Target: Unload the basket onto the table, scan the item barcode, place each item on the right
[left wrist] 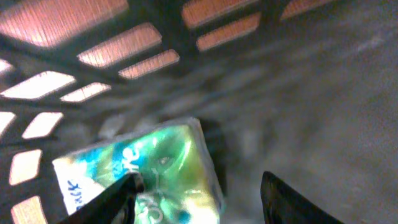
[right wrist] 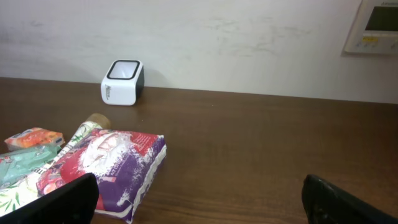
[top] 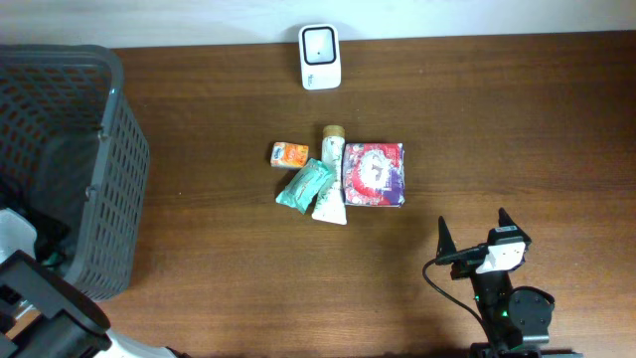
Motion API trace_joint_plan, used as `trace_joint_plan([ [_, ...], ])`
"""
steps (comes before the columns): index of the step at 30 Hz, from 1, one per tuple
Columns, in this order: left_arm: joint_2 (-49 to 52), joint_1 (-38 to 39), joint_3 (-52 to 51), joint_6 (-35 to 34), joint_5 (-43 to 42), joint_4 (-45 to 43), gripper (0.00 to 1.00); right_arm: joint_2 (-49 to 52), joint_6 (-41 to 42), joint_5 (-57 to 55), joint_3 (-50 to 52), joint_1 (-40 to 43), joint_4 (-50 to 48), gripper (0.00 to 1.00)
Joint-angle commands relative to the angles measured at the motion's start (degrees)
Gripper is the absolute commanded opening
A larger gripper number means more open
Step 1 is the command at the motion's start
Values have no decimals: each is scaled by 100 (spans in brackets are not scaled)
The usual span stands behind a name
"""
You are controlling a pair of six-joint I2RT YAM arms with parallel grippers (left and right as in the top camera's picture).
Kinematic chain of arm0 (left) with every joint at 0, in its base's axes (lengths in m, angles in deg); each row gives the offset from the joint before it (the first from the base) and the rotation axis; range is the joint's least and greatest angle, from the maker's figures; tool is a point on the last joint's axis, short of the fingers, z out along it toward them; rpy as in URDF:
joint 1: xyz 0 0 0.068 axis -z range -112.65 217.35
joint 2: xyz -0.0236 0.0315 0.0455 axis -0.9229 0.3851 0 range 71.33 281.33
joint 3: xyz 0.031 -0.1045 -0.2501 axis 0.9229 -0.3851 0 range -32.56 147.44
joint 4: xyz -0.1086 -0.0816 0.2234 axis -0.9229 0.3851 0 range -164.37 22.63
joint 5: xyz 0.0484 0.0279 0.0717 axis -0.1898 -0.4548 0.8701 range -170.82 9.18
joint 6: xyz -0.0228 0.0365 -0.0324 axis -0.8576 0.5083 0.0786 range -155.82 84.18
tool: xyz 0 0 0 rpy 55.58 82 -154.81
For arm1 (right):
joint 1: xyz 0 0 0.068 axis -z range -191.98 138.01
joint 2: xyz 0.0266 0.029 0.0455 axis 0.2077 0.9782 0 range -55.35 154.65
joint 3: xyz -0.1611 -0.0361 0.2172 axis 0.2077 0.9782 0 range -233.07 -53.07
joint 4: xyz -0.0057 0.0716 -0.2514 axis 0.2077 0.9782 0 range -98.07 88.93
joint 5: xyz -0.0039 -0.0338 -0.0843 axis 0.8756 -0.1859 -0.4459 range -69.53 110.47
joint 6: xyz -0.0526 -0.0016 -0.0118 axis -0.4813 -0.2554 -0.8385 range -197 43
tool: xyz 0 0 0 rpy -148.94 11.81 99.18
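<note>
The left wrist view looks inside the dark mesh basket [left wrist: 155,43], where a green and teal packet [left wrist: 168,155] lies on the floor. My left gripper [left wrist: 202,179] hovers over it with its jaws apart. The left finger overlaps the packet, and a gap separates the right finger from the packet's edge. The white barcode scanner [top: 320,57] stands at the table's far edge and shows again as the scanner [right wrist: 123,82] in the right wrist view. My right gripper [top: 475,231] sits low at the front right, wide open, with only bare table between its fingers.
The grey basket [top: 119,159] fills the left side of the table. A cluster lies mid-table: an orange packet [top: 289,154], a teal packet [top: 305,185], a capped tube [top: 332,149] and a red and purple bag [top: 374,174]. The bag [right wrist: 112,165] lies left of the right gripper.
</note>
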Motion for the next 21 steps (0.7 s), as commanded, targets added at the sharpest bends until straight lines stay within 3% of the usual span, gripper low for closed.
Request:
trace_joint_plan([
  [1,105,-46,-411,48,42,-282,50,-37,24,-31,46,-52,20,99],
  [4,105,-46,-433,48,39,-284,0,-37,24,-31,46,-52,20,99],
  [7,-13,-46,-267,44,-201,13,0,-37,24,-31,46,-52,20,99],
  [9,-391,-39,83,42,-1123,188,0,-37,24,-31,46,-52,20,99],
  [16,-2931,122,509,-885,-2771,-37,0,-37,24,-31,46,-52,20,99],
  [19,-3851,581,509,-1349,-3375,-494,0,-37,24,-31,46,-52,20,99],
  [21,-4286,1327,509,-1381,-3971,-852,0,-37,24,-31,46,-52,20,99],
])
